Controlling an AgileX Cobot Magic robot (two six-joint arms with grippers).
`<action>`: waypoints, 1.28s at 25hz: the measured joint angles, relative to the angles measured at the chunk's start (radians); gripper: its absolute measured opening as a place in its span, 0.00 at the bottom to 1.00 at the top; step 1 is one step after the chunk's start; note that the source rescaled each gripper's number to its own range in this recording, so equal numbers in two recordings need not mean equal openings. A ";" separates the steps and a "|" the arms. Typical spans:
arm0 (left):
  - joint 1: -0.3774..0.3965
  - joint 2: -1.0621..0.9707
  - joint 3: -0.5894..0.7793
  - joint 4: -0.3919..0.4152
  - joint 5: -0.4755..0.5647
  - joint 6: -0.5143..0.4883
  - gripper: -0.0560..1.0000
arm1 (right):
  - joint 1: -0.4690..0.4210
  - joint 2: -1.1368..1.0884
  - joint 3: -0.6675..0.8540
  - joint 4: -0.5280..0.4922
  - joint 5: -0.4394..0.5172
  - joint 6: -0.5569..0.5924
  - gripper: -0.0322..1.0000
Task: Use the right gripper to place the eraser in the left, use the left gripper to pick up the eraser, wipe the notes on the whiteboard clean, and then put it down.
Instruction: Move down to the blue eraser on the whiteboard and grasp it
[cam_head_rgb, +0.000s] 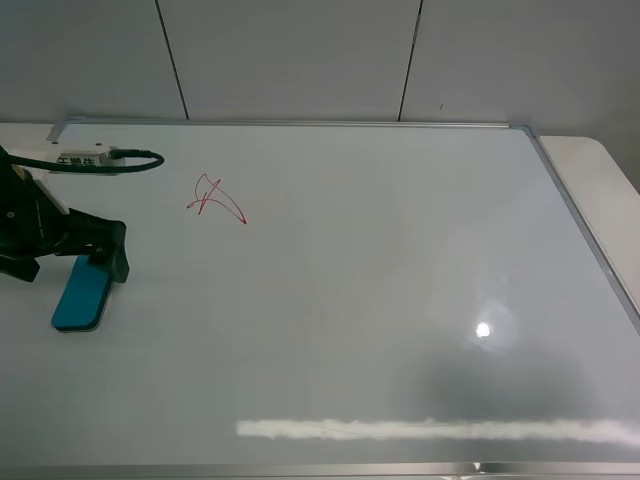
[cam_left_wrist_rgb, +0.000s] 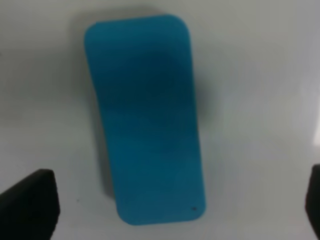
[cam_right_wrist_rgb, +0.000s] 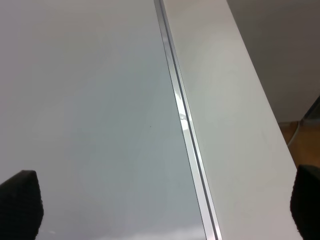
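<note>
Lying flat on the whiteboard (cam_head_rgb: 380, 260) near its left edge: eraser (cam_head_rgb: 82, 296) | left pincer (cam_head_rgb: 70, 270) straddles its far end, fingers apart; left wrist view shows bare board either side of the block | notes (cam_head_rgb: 215, 200) unwiped, well apart | right pincer (cam_right_wrist_rgb: 162, 205) spread apart, seen only in its wrist view, above board frame and desk (cam_right_wrist_rgb: 230, 125)

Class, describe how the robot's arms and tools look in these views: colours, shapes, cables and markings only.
The left arm is black and blocky, ending in the left tool with two thick black fingers. A black cable curves from it, beside a white label with dark characters. Of the right tool, only two black, rounded fingertips show.
</note>
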 joint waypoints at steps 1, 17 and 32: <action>0.008 0.015 -0.001 0.001 -0.002 0.000 1.00 | 0.000 0.000 0.000 0.000 0.000 0.000 1.00; 0.035 0.106 -0.001 0.011 -0.114 0.000 1.00 | 0.000 0.000 0.000 0.000 0.000 0.000 1.00; 0.055 0.137 -0.001 0.011 -0.121 0.000 1.00 | 0.000 0.000 0.000 0.000 0.000 0.000 1.00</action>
